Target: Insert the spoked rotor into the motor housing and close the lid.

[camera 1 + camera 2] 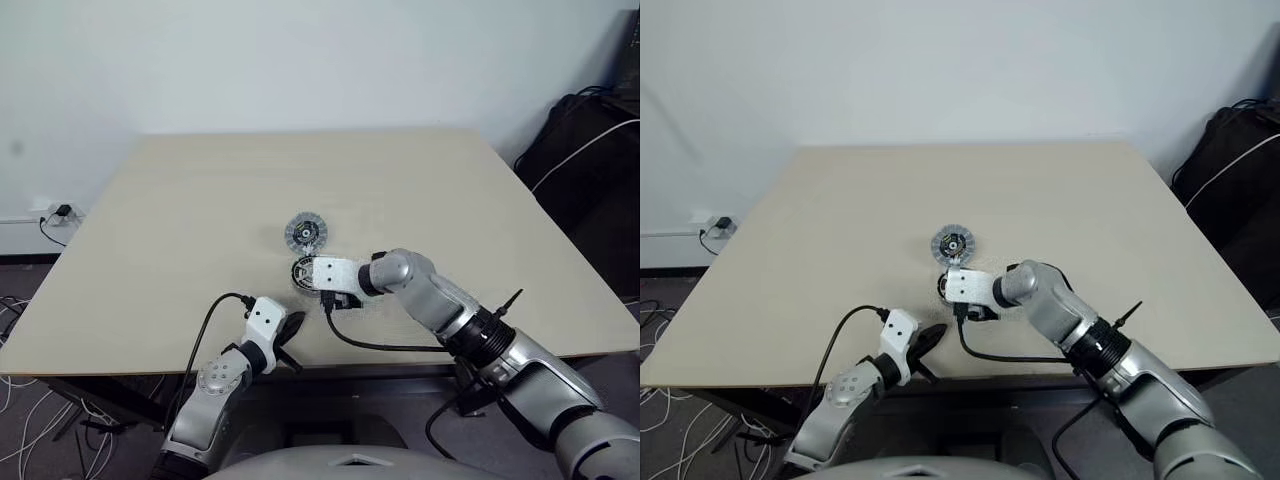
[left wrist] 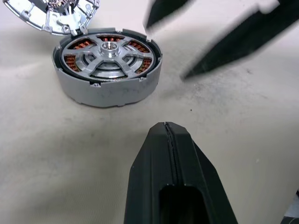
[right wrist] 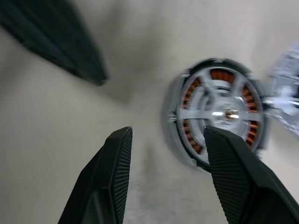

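Observation:
The motor housing (image 2: 107, 91) stands on the table as a grey round shell, with copper windings showing through from above. The spoked rotor (image 2: 110, 48) sits inside it, silver hub up. Just behind it lies the lid (image 1: 305, 232), a slotted silver disc with a dark centre. My right gripper (image 3: 168, 133) hovers open beside the housing, one finger overlapping its rim in the right wrist view, nothing between the pads. My left gripper (image 2: 166, 127) is shut and empty, near the table's front edge, short of the housing.
The pale wooden table (image 1: 200, 200) is bare around the parts. Its front edge (image 1: 150, 368) runs just under my left gripper. A dark bag with a white cable (image 1: 585, 140) stands off the table at the far right.

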